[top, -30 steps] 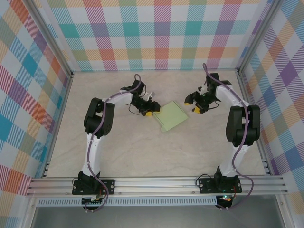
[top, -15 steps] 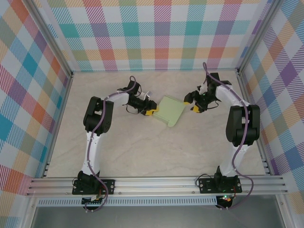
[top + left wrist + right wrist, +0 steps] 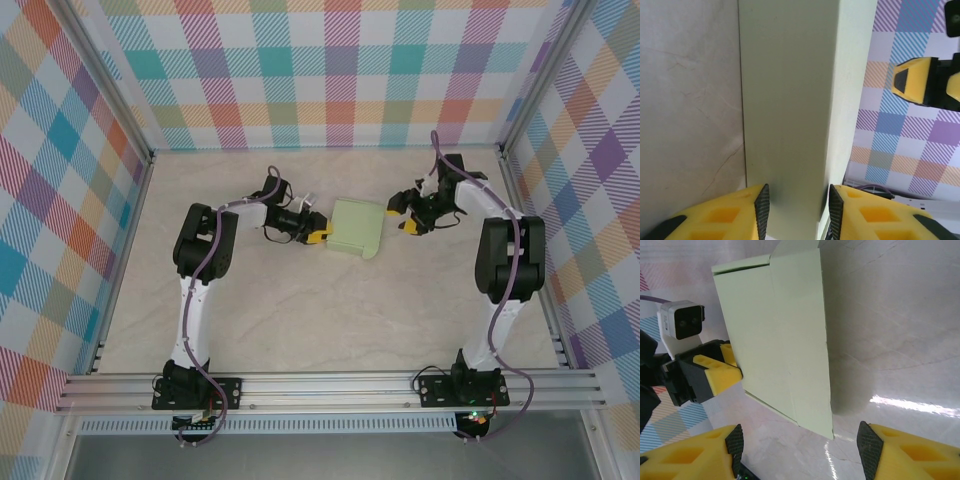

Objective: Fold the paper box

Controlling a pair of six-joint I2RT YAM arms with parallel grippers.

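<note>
The paper box (image 3: 356, 228) is a pale green flat rectangular box, folded up, held tilted above the table's middle back. My left gripper (image 3: 318, 235) is shut on its left edge. In the left wrist view the box (image 3: 790, 100) runs up between the two black pads (image 3: 761, 210), which press on both of its faces. My right gripper (image 3: 405, 215) stands open just right of the box, apart from it. In the right wrist view the box (image 3: 780, 340) hangs over the table beyond the wide-open gripper (image 3: 800, 445), with the left gripper's yellow fingers (image 3: 715, 372) on its far edge.
A beige marble-look tabletop (image 3: 300, 310) lies inside plaid walls (image 3: 340, 70), with metal frame rails at the sides. The right gripper's yellow finger (image 3: 912, 80) shows past the box in the left wrist view.
The left gripper has turned the box, which now sits squarer and a little further back. The right gripper has edged slightly toward it, still open.
</note>
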